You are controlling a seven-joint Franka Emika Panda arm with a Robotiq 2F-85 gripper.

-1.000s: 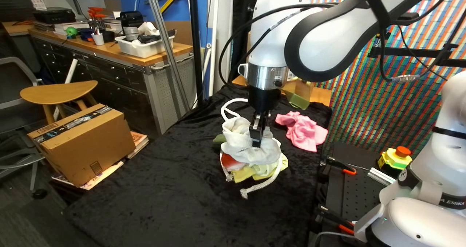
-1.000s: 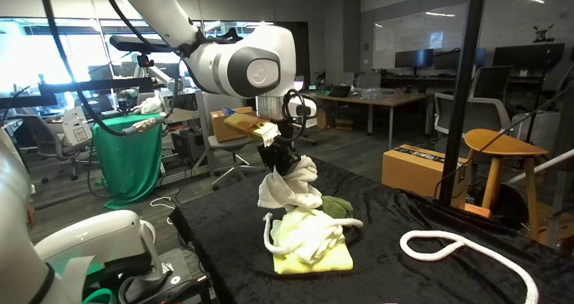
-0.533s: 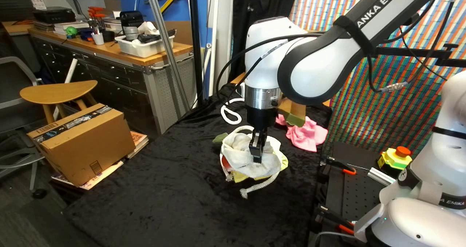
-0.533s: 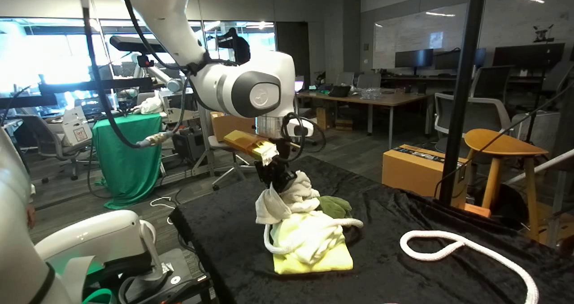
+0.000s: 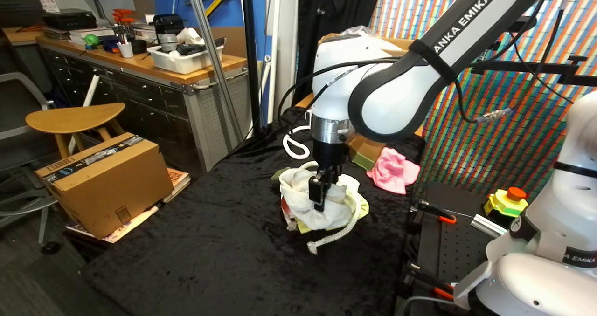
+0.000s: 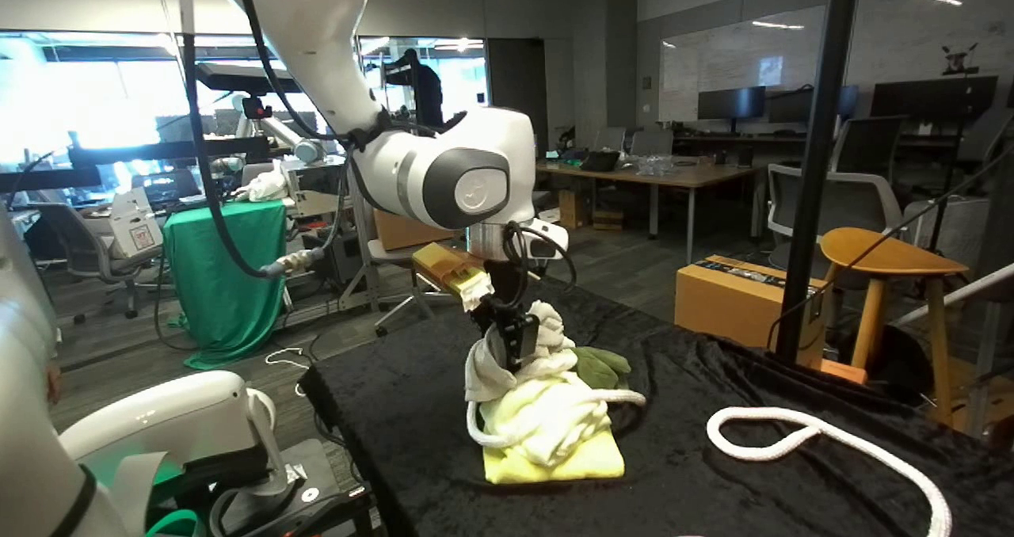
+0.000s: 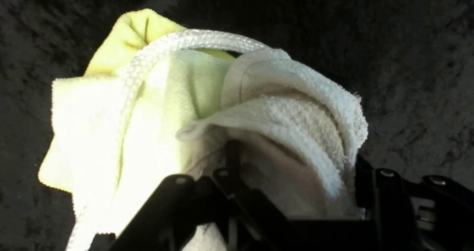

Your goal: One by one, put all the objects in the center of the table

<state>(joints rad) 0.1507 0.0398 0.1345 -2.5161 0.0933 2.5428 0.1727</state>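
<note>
End effector [image 7: 298,158]: released. In the wrist view its jaws stand well apart, one finger [image 7: 233,156] set inside a fold of the white cloth [image 7: 326,132], the other just beside that cloth's right edge; the cloth sits loose between them. The white cloth tops a heap [image 6: 547,430] on the black-covered desk [image 5: 210,260], right of the desk's middle in an exterior view.

At the bottom of the heap a yellow cloth [image 6: 594,464] touches the desk. Above it lies a crumpled pale cloth [image 6: 558,414] (glare washes it out; whether white or yellow-green cannot be told). A white rope [image 6: 614,395] curves over the heap, its end resting on the desk on the near side in an exterior view. A red thing [image 5: 286,208] shows there at the heap's left, partly covered by the white cloth. A dark green thing [image 6: 600,367] lies just beside the heap (kind unclear).

In both exterior views another stretch of white rope [image 6: 863,447] lies looped on the desk, apart from the heap; whether it joins the rope on the heap cannot be told. The pink cloth [image 5: 394,171] lies rumpled on the desk, far and right of the heap in an exterior view, apart from it.

Off the desk, in an exterior view, a cardboard box [image 5: 107,185] stands at the left, with a wooden stool [image 5: 74,118] beyond it.
</note>
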